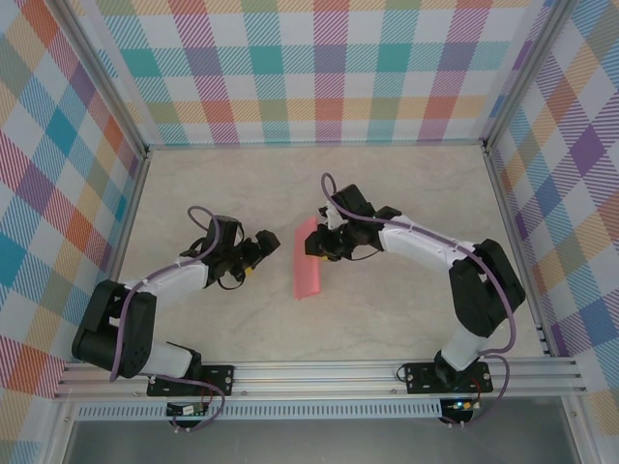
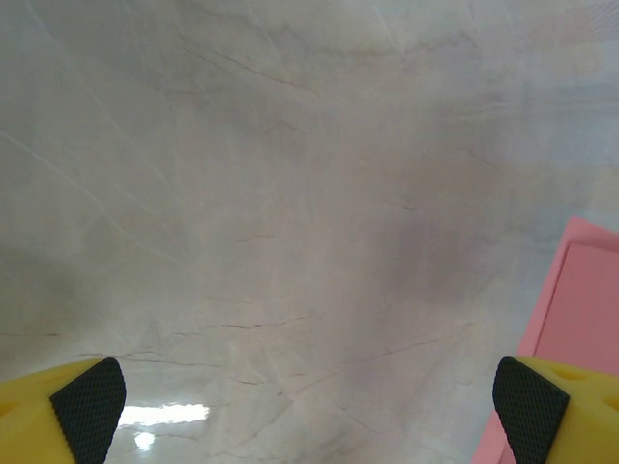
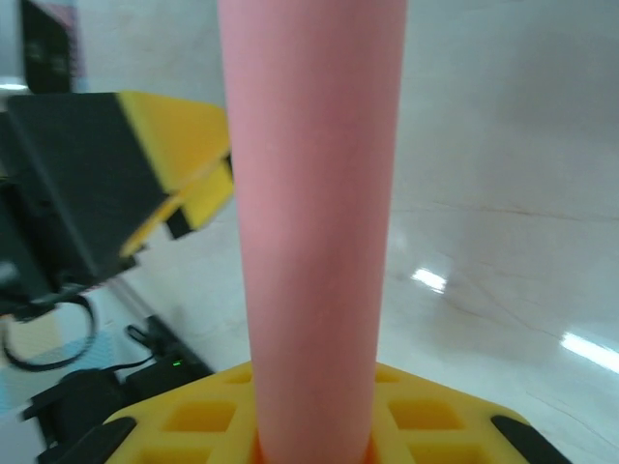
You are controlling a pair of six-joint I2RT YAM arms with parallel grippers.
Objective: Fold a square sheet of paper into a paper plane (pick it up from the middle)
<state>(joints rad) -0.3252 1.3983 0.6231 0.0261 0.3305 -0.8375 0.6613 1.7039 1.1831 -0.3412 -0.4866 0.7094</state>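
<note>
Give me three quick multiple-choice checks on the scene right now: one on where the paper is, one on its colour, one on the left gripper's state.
1. Where does the paper lie?
A. at the far edge of the table
B. mid-table, between the grippers
C. at the near edge of the table

2. What colour is the paper?
A. white
B. blue
C. pink

3. How is the left gripper?
A. open, empty
B. shut on the paper
C. shut, empty

Answers:
1 B: the top view shows it mid-table, left gripper beside it, right gripper at its right side.
2 C: it is pink in every view.
3 A: its fingers stand far apart with bare table between them.
</note>
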